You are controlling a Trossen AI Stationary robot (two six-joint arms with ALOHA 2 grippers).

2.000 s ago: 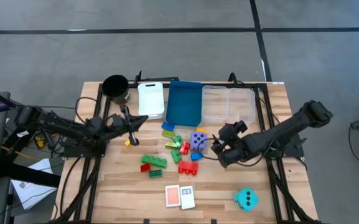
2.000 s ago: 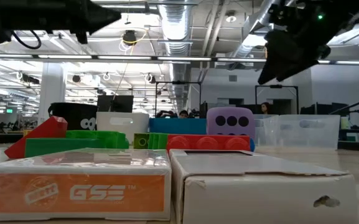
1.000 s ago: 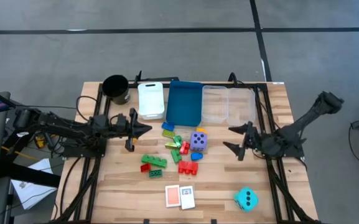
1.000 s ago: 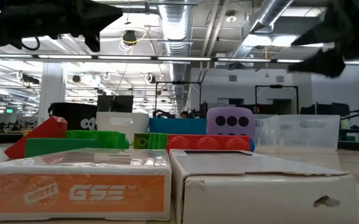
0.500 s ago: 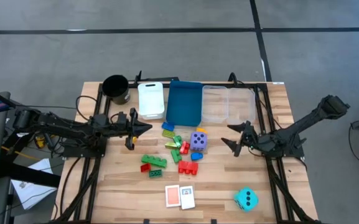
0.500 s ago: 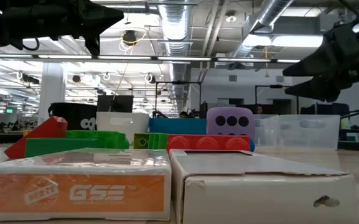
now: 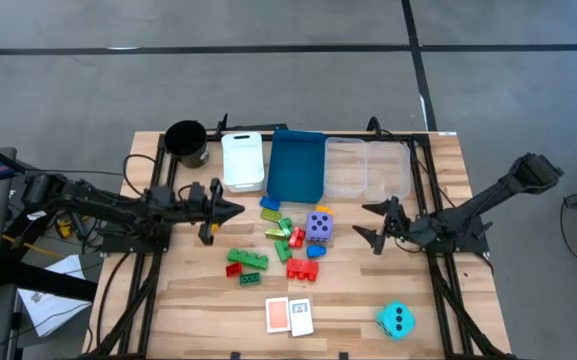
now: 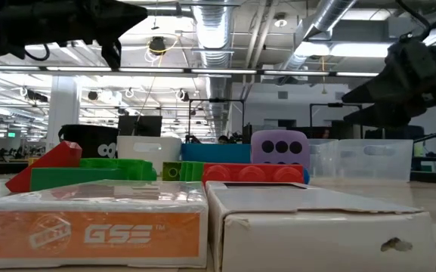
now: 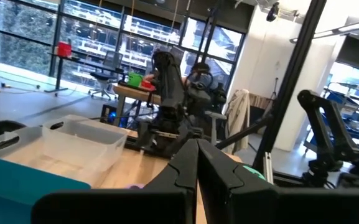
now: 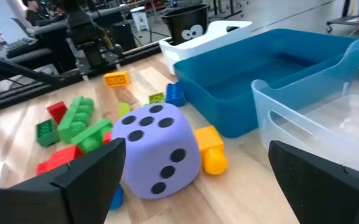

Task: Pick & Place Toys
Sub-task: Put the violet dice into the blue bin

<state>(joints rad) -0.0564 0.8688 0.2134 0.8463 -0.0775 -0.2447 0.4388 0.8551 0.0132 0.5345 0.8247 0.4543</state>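
Observation:
The toys lie mid-table. A purple die (image 7: 318, 226) sits on the wood beside loose red, green, yellow, blue and orange bricks (image 7: 283, 243). Two cards (image 7: 289, 316) lie near the front edge, and a cyan die (image 7: 396, 320) lies at the front right. My right gripper (image 7: 366, 224) hovers open just right of the purple die (image 10: 157, 149), with its fingers (image 10: 73, 180) pointing at it and touching nothing. My left gripper (image 7: 230, 208) is shut and empty, held above the table left of the bricks. Its closed fingers (image 9: 198, 165) point toward the right arm.
Along the far edge stand a black cup (image 7: 186, 143), a white bin (image 7: 242, 160), a blue bin (image 7: 297, 165) and a clear bin (image 7: 368, 167). Bare wood lies at the front left and between the purple die and the cyan die.
My right gripper has come down toward the table and moved a little away from the purple die, staying open. The toys have stayed in place.

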